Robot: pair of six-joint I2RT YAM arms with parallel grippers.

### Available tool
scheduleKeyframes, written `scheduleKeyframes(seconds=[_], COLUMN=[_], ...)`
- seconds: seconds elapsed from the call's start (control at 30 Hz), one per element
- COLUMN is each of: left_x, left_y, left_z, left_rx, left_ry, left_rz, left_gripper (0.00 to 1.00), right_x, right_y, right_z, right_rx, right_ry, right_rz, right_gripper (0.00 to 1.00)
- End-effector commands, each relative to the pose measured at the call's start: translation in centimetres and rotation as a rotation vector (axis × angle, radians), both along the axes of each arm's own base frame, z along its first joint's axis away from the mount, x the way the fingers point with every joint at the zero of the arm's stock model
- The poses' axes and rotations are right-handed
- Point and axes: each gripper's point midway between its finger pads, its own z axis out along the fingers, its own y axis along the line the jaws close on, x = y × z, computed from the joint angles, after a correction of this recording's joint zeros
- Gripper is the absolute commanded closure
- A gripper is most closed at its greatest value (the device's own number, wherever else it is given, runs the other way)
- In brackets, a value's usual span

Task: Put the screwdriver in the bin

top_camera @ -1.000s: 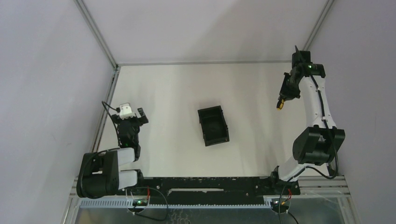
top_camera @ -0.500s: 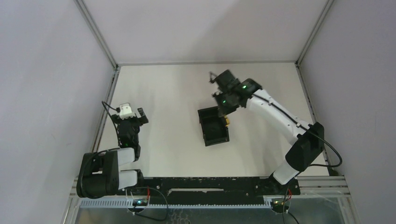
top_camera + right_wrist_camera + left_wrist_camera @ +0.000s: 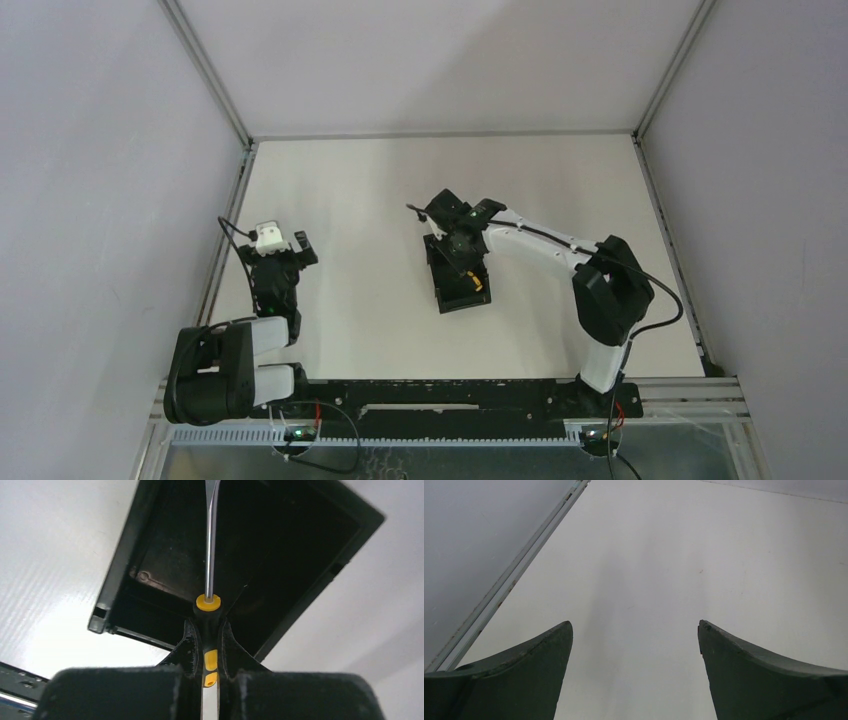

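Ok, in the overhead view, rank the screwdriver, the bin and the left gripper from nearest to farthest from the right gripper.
1. screwdriver: clamped in the right gripper itself, pointing into the bin.
2. bin: directly beneath that gripper, mid-view.
3. left gripper: far off to the left, open and holding nothing.

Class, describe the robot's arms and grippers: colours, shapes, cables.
The left arm and right arm have white links, black joints and thin black cables. The left gripper has dark, curved, pointed fingers; the right gripper has black, rough-textured ones.
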Motion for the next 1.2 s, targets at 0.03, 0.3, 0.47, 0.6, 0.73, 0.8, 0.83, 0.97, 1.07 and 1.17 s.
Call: scheduleKeyframes(seconds=[0.03,0.3,0.47,0.6,0.73,0.8,0.83,0.97,1.07,1.17], left_x=[1.3,1.3,1.3,1.3,1.3,1.3,1.3,1.4,1.3,1.4], left_y=[0.0,0.0,0.0,0.0,0.0,0.0,0.0,0.0,0.0,0.0], left_z=[2.8,2.8,2.8,2.8,2.8,2.8,2.8,2.9,2.9,2.9], left_rx=[0.023,0.023,0.023,0.023,0.023,0.023,0.023,0.023,0.023,0.023], left_ry=[-0.081,-0.081,-0.081,-0.080,-0.081,-0.081,-0.081,-0.081,-0.081,-0.082], left_rz=[-0.003,-0.003,-0.003,-0.003,-0.003,-0.002,-0.003,-0.002,-0.003,-0.003], left_gripper=[0.00,0.00,0.00,0.00,0.00,0.00,0.00,0.00,0.00,0.00], right_x=[0.9,1.4,1.7,1.8,1.7,1.9,1.8,2.1,2.0,1.7], right_y=[1.1,1.3,0.7,0.2,-0.6,-1.6,-2.4,-5.8,-9.0,-13.3], right_z=[-1.2,-1.5,1.0,5.3,9.5,10.8,11.3,13.0,12.9,11.0], right_rx=[0.024,0.032,0.049,0.130,0.276,0.346,0.378,0.524,0.615,0.661], right_ry=[-0.044,-0.056,-0.115,-0.195,-0.245,-0.284,-0.296,-0.374,-0.401,-0.434], right_rz=[0.037,-0.009,-0.052,-0.081,-0.125,-0.163,-0.184,-0.296,-0.402,-0.536], right_gripper=[1.00,0.57,0.55,0.55,0.33,0.01,0.00,0.00,0.00,0.00])
